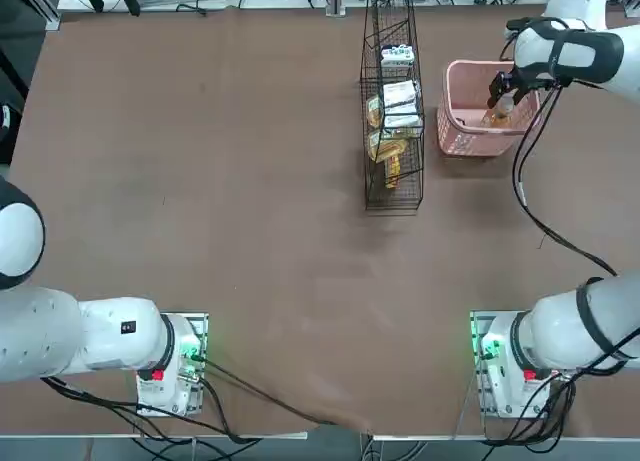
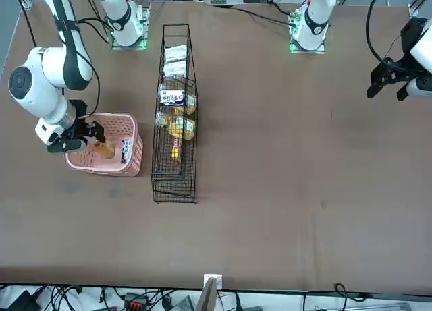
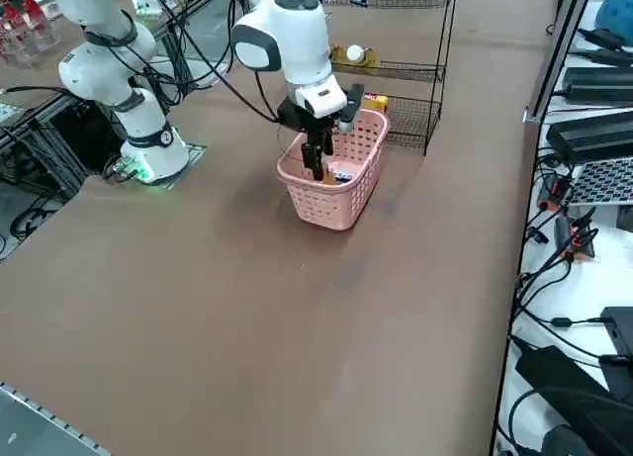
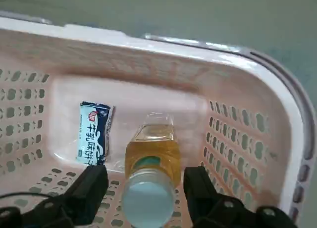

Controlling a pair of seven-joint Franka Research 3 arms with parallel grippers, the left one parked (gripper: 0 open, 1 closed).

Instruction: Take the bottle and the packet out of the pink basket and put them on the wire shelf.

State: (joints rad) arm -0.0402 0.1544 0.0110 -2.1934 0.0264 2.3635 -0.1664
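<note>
One black wire shelf (image 2: 174, 187), tall and narrow, stands toward the table's far edge, with goods on its tiers. The pink basket (image 1: 478, 143) stands just to its right, toward the table's far right corner; both task items are inside. The right gripper (image 4: 146, 173) is at the basket, fingers parted on either side of the bottle (image 4: 153, 156), a gap showing at each side; nothing is gripped. The bottle is in the basket's right part, cap (image 4: 148, 203) raised toward the gripper; whether it is upright or leaning cannot be confirmed. Assessed handling: some weight from the amber contents, smooth and liable to slip or roll, walls likely to give slightly if squeezed hard. Recommended hold: level across the body just under the cap, pads on opposite sides, firm but moderate. The packet (image 4: 92, 131) is in the basket's left part, apart from the bottle. Assessed handling: light, slick wrapper, contents possibly crushable. Recommended hold: gently across its narrow width at the middle, keeping off the crimped ends, which would probably fold.
</note>
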